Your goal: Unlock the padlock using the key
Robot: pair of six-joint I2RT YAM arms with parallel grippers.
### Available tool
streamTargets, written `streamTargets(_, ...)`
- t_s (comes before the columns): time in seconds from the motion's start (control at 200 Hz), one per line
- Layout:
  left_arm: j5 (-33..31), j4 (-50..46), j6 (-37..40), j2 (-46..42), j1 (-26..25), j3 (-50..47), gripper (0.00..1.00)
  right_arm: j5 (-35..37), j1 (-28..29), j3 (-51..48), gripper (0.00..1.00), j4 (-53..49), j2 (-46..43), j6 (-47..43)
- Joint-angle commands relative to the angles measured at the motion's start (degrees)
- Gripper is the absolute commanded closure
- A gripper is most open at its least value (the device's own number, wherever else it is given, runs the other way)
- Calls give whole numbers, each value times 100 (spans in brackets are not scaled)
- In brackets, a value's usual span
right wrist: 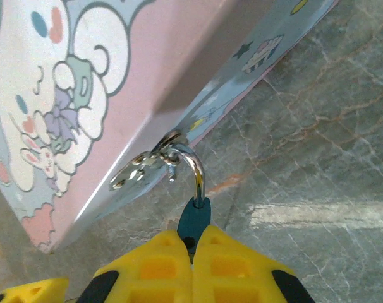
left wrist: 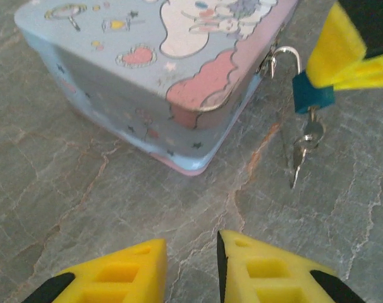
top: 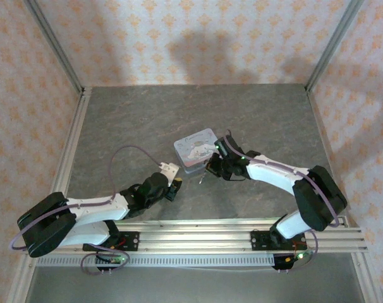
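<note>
Your right tool (right wrist: 193,238) clamps the padlock (right wrist: 193,218); the key (left wrist: 297,161) dangles lengthwise below it, ahead and right of your empty, slightly parted left tool (left wrist: 191,245).

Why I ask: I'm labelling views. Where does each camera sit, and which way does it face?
Top external: above, behind the arms, looking down at table, tin; both arms show.
Left wrist: low, facing tin, padlock, dangling key; left gripper open at bottom.
Right wrist: looking along right gripper, shut on padlock at tin's hasp.
Shared: wrist views both show tin, padlock.
</note>
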Motion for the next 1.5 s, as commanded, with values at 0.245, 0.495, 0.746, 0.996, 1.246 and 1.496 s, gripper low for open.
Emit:
streamTargets(0.245, 166, 131, -118, 476, 61, 324, 73, -546, -177, -572, 100, 1367, 82, 199)
streamTargets(0.495, 220, 240, -107, 638, 83, 343, 74, -228, -177, -842, 100, 1883, 133, 1177)
streamTargets(0.746, 207, 262, -94, 617, 101, 316, 74, 12, -168, -972, 100, 2255, -15, 1825)
streamTargets(0.996, 198, 313, -103, 615, 111, 276, 74, 136, -168, -862, 100, 1927, -56, 2015)
streamTargets(1.246, 177, 291, -92, 517, 111, 224, 74, 221, -140, -862, 100, 1948, -59, 2189)
streamTargets(1.496, 126, 188, -68, 388, 109, 193, 74, 248, -116, -761, 100, 1866, -64, 2161)
